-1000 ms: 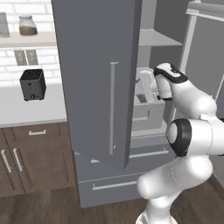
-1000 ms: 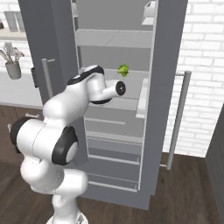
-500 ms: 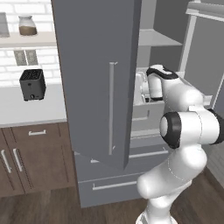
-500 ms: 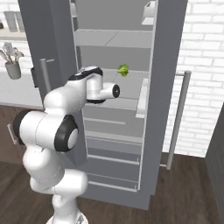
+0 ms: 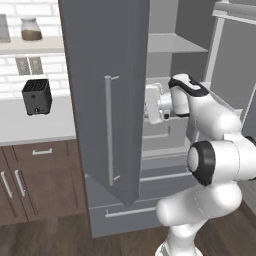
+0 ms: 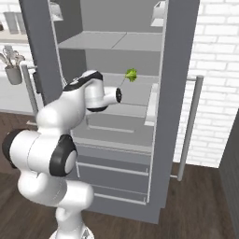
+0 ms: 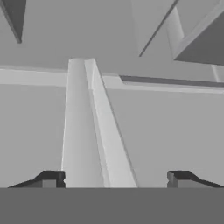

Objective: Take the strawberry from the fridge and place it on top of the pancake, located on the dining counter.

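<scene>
fridge: fridge stood with both doors open, pale shelves exposed.
gripper: gripper was inside the fridge at mid-shelf height, jaws spread wide, nothing between the fingertips.
strawberry: couldn't pick it out anywhere.
other: green leafy clump sat on a shelf; toaster on the worktop.

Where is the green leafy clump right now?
In the right base view, the green leafy clump sits on a middle shelf inside the open fridge, toward the back, just up and right of the arm's wrist.
</scene>
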